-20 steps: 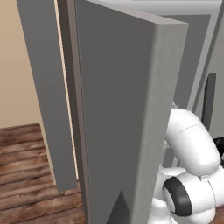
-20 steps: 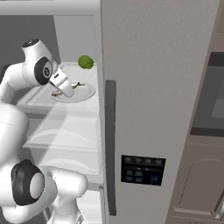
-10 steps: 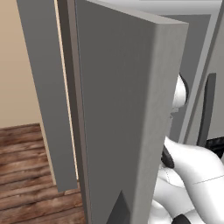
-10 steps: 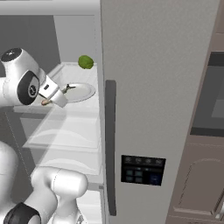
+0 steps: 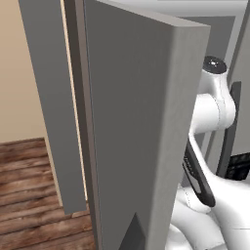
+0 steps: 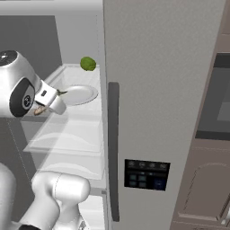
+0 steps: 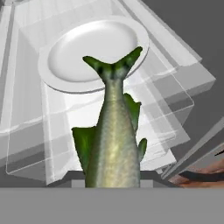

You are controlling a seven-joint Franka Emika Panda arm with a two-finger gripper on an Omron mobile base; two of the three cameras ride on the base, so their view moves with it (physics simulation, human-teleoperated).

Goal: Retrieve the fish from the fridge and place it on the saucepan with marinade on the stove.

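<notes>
Gripper (image 6: 45,107) closed on fish (image 7: 114,144), held clear of the white plate (image 7: 65,52), in front of the open fridge (image 6: 157,90) shelf (image 6: 67,139). Green fruit (image 6: 88,63) behind plate.

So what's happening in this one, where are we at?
The arm's end effector is shut on the fish, carrying it in front of the fridge with the left door swung open. In the hand view the fish points tail-first toward a white plate on a fridge shelf, and nothing lies on the plate. A round green fruit sits further back on that shelf. The fish is in hand but not yet at the stove.
</notes>
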